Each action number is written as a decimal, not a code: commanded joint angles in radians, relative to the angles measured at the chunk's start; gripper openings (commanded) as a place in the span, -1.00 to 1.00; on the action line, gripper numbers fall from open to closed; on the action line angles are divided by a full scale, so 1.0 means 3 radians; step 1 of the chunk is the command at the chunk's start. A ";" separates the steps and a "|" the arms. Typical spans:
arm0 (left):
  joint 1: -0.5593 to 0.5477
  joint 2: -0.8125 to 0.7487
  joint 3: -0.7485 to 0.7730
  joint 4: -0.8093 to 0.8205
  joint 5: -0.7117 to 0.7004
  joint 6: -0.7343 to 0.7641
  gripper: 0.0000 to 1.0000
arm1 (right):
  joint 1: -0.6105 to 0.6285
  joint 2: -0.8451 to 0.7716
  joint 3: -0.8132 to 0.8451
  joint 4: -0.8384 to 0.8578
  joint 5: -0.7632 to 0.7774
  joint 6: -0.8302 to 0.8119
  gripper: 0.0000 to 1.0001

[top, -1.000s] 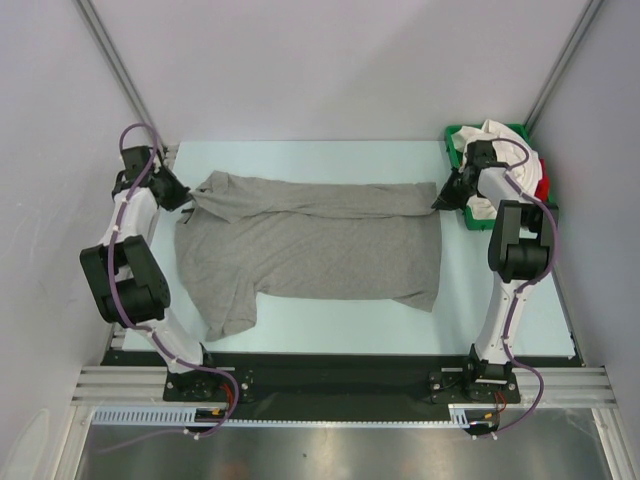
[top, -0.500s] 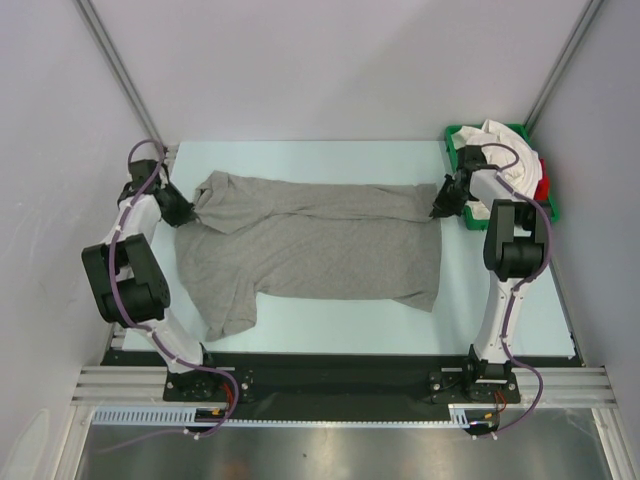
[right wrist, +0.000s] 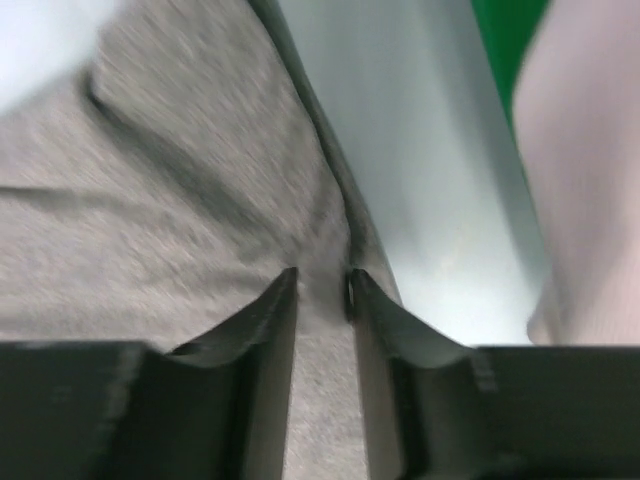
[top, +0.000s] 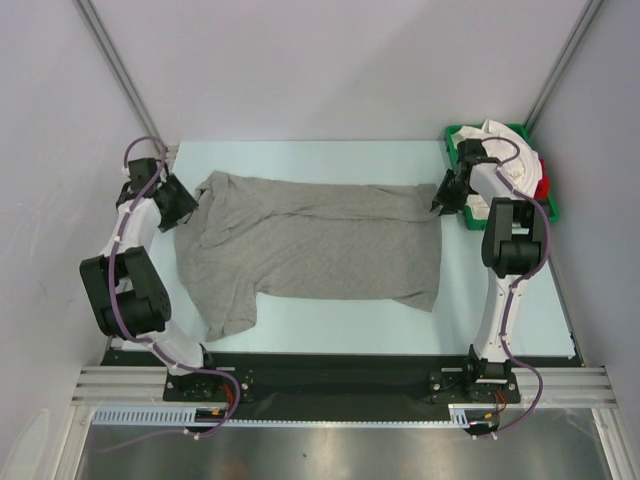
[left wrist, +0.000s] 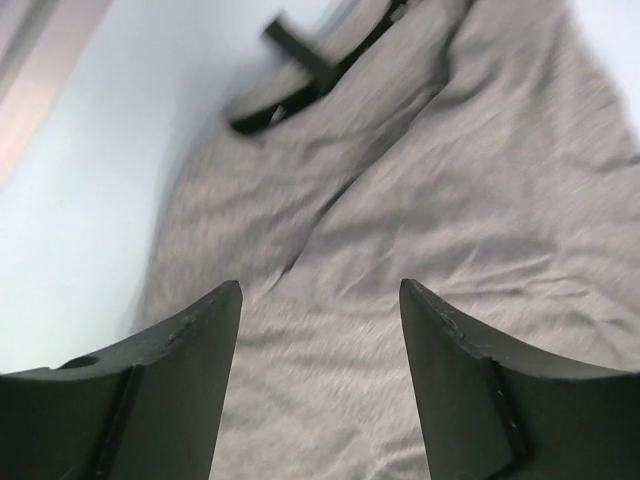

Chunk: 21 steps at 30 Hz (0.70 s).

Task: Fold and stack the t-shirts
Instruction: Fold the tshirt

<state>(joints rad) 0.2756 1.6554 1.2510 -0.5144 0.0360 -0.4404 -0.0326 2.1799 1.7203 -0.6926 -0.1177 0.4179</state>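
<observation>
Left gripper (left wrist: pixel 320 290): we note two fingers spread wide, nothing between them, over the collar end of the one grey t-shirt (top: pixel 320 250). Right gripper (right wrist: pixel 323 275): fingers narrowly parted at the shirt's far-right corner. The shirt lies spread, soft and wrinkled, on the pale table (top: pixel 330 155). One green tray (top: pixel 452 135) at the far-right corner holds heaped white shirts (top: pixel 500 140), count unclear, and one red shirt (top: pixel 543 187).

My left gripper (left wrist: pixel 320 300) sits far left, jaws wide apart. My right gripper (right wrist: pixel 322 288), far right, shows a narrow gap.
</observation>
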 commanded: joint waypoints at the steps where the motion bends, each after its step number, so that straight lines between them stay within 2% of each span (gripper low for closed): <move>1: -0.0212 0.0151 0.0364 0.0502 -0.0059 0.0235 0.38 | 0.0047 0.0081 0.0355 -0.0084 0.0035 -0.0038 -0.28; 3: -0.0264 0.0397 0.0569 0.0615 -0.0044 0.0297 0.21 | 0.0078 0.0127 0.0549 -0.0090 -0.0047 -0.0043 -0.16; 7: -0.0386 0.1199 0.1375 0.0595 -0.0115 0.0399 0.18 | 0.0205 0.0194 0.0810 -0.0182 -0.0150 -0.0048 -0.05; 11: -0.0520 0.1715 0.2005 0.0376 -0.0421 0.0512 0.22 | 0.0267 0.0214 0.0913 -0.0233 -0.0201 -0.0038 -0.02; 13: -0.0555 0.1880 0.2286 0.0248 -0.0559 0.0461 0.16 | 0.0267 0.0214 0.0938 -0.0248 -0.0191 -0.0038 -0.02; 15: -0.0571 0.2008 0.2354 0.0237 -0.0580 0.0425 0.05 | 0.0272 0.0199 0.0949 -0.0253 -0.0206 -0.0043 -0.02; 21: -0.0586 0.2147 0.2502 0.0278 -0.0540 0.0348 -0.01 | 0.0293 0.0189 0.0923 -0.0253 -0.0191 -0.0094 -0.02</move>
<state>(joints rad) 0.0982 2.2982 1.9308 -0.4362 -0.1036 -0.3313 0.0593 2.2333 1.9640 -0.7517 -0.1734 0.4088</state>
